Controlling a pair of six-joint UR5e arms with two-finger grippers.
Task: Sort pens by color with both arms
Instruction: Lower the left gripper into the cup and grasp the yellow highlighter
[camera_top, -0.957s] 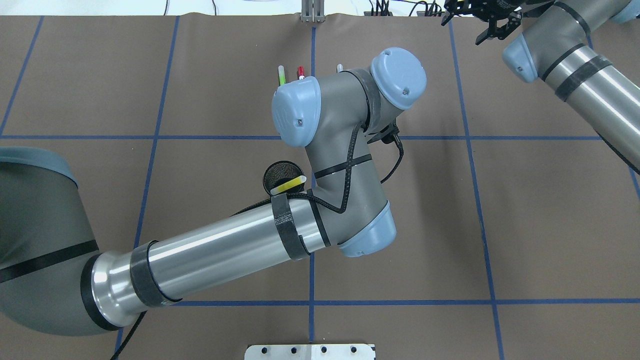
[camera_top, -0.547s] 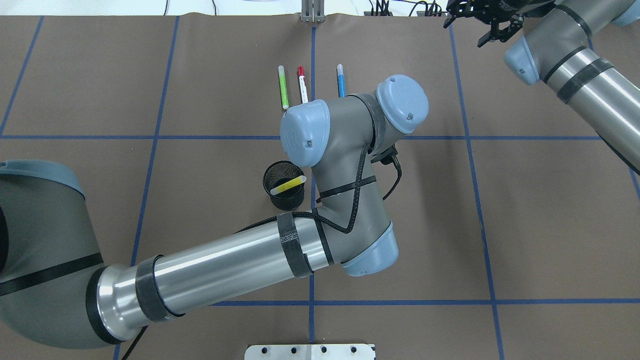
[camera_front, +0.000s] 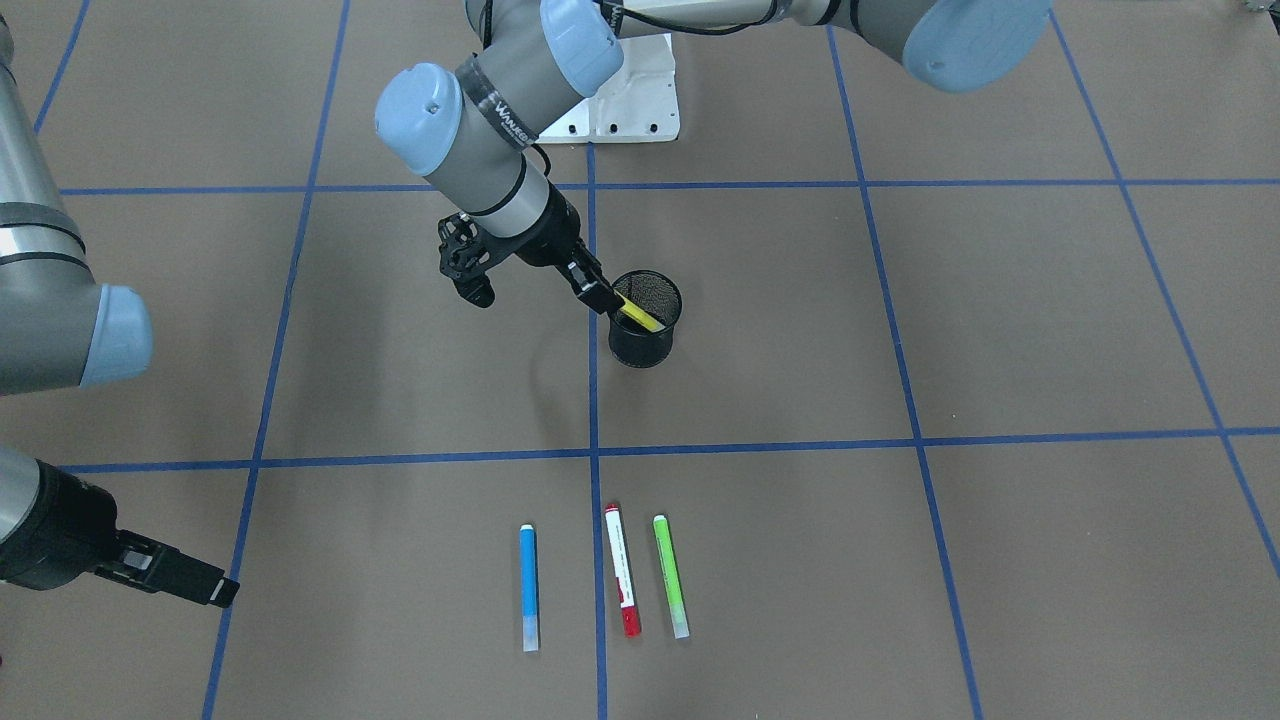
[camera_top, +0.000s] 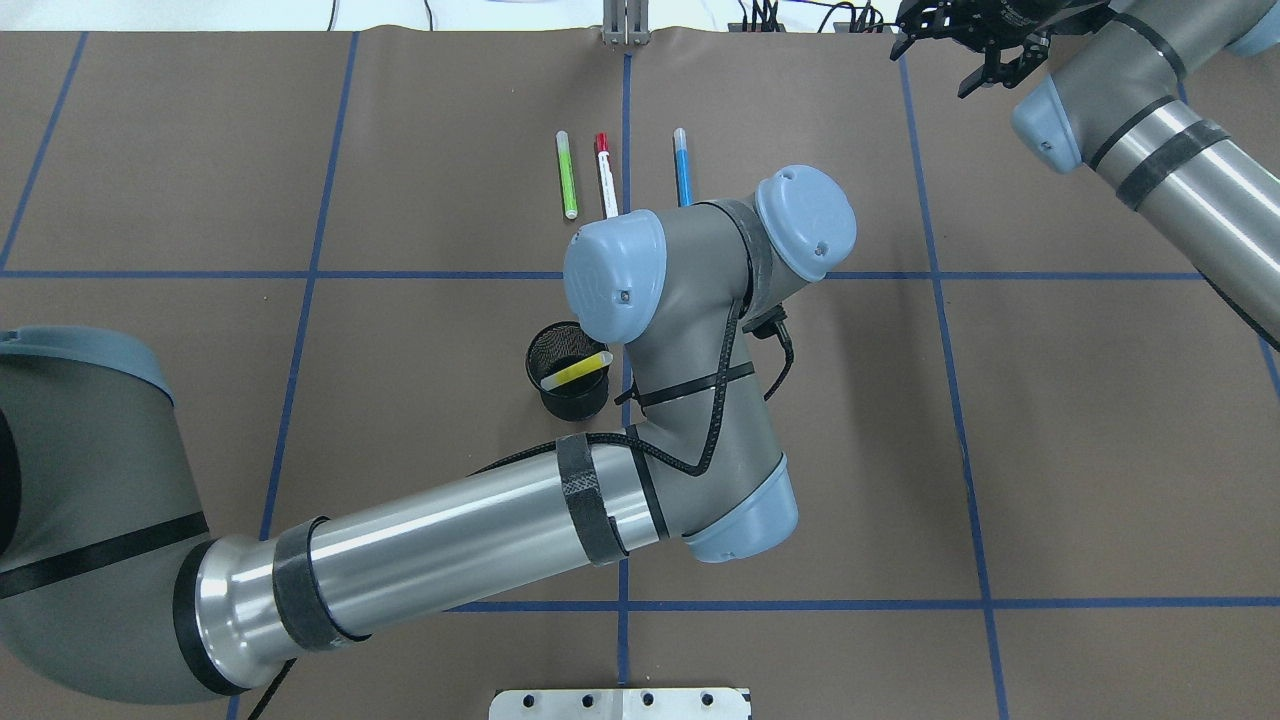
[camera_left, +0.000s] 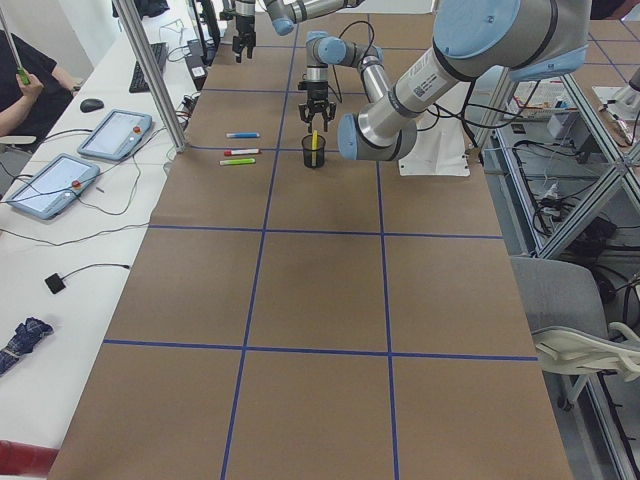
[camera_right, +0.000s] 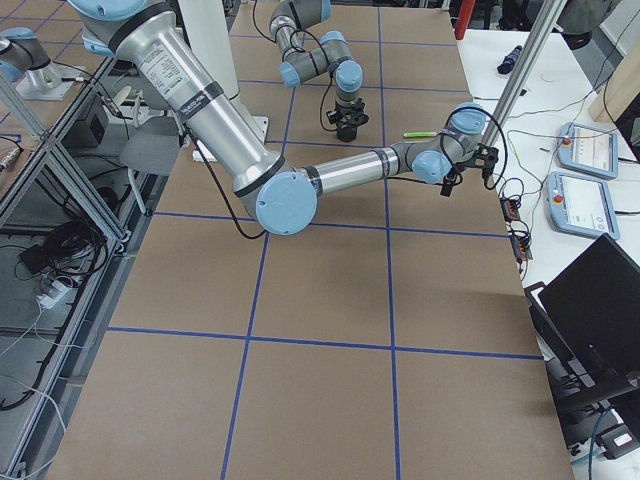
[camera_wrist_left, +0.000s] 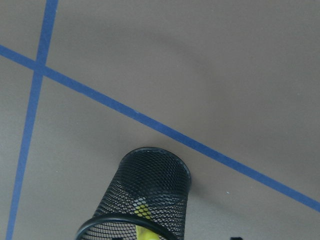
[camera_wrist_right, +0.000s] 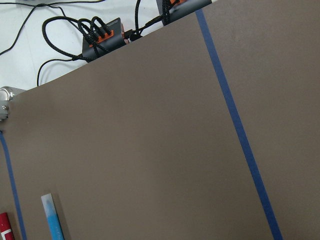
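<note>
Three pens lie side by side at the far middle of the table: green (camera_top: 567, 175), red-capped white (camera_top: 605, 178) and blue (camera_top: 683, 168). The yellow pen (camera_front: 636, 315) leans inside the black mesh cup (camera_front: 645, 350). My left gripper (camera_front: 540, 297) hangs open just beside the cup, with one finger (camera_front: 596, 293) near the yellow pen's upper end; the overhead view hides it under the wrist. My right gripper (camera_top: 950, 55) is open at the table's far right edge, well away from the pens. The right wrist view catches the blue pen (camera_wrist_right: 52, 219).
Cables and connectors (camera_wrist_right: 102, 37) lie past the table's far edge. Tablets (camera_left: 110, 135) and a seated person are at a side desk. The robot's white base plate (camera_front: 625, 110) is at the near edge. Blue tape lines grid the brown table.
My left wrist has drawn back toward the robot's base, uncovering the green, red and blue pens. The yellow pen stays in the cup. The right gripper has barely shifted.
</note>
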